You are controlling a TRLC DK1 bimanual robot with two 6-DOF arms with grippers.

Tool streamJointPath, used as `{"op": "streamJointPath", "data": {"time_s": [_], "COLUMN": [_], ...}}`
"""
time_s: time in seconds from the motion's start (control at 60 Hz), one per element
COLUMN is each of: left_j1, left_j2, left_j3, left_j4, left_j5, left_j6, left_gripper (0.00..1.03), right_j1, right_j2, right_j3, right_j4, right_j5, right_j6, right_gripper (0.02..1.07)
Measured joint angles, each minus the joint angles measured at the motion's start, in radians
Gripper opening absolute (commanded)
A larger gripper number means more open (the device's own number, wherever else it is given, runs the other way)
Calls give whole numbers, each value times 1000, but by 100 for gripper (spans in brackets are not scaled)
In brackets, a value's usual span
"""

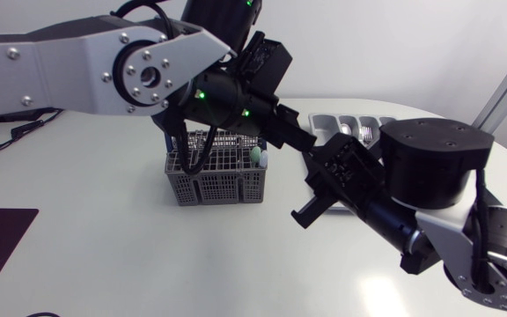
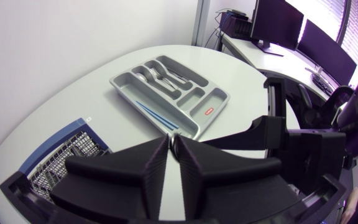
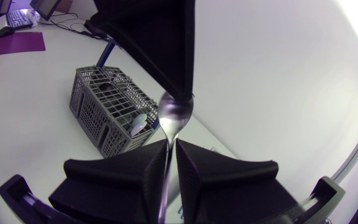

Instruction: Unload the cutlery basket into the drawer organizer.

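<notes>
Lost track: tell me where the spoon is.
Right wrist view: the spoon is upright, handle in the right gripper, bowl tip in the left gripper, basket behind.

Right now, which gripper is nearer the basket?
Left, narrowly. The left gripper sits just past the basket's end, its arm reaching over it. The right gripper meets it from farther out, and both are shut on one spoon.

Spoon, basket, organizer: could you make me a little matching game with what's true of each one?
Things:
1 spoon
2 basket
3 organizer

States:
A dark grey grid walls
B has forks lying in it
C gripped between the right gripper's fingers

Pairs: 1-C; 2-A; 3-B
</notes>
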Motion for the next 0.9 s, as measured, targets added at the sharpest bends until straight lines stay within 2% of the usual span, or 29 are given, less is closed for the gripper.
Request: {"op": "streamJointPath", "data": {"time_s": [0.017,0.067,0.167,0.417,0.683,0.767,0.817,0.9], "left_j1": [0,-2,-2,34,57,57,61,72], "left_j2": [0,0,-5,-61,-84,-100,-109,-123], "left_j3": [0,0,0,0,-31,-64,-79,-101], "left_j4": [0,0,0,0,-11,-18,-21,-23], "left_j5": [0,0,0,0,0,0,0,-1], "left_j6": [0,0,0,1,50,95,124,171], "left_gripper": [57,79,96,97,97,97,97,97], "right_j1": [1,2,2,-11,-217,-272,-296,-322], "right_j2": [0,0,-2,-34,-49,-40,-17,46], "right_j3": [0,-1,-3,-34,-49,-41,-24,14], "right_j4": [-2,-3,-5,-47,-156,-175,-185,-193], "right_j5": [0,0,-1,-67,-316,-384,-414,-450], "right_j6": [0,0,0,0,0,0,0,0], "right_gripper": [20,20,20,20,23,29,39,49]}}
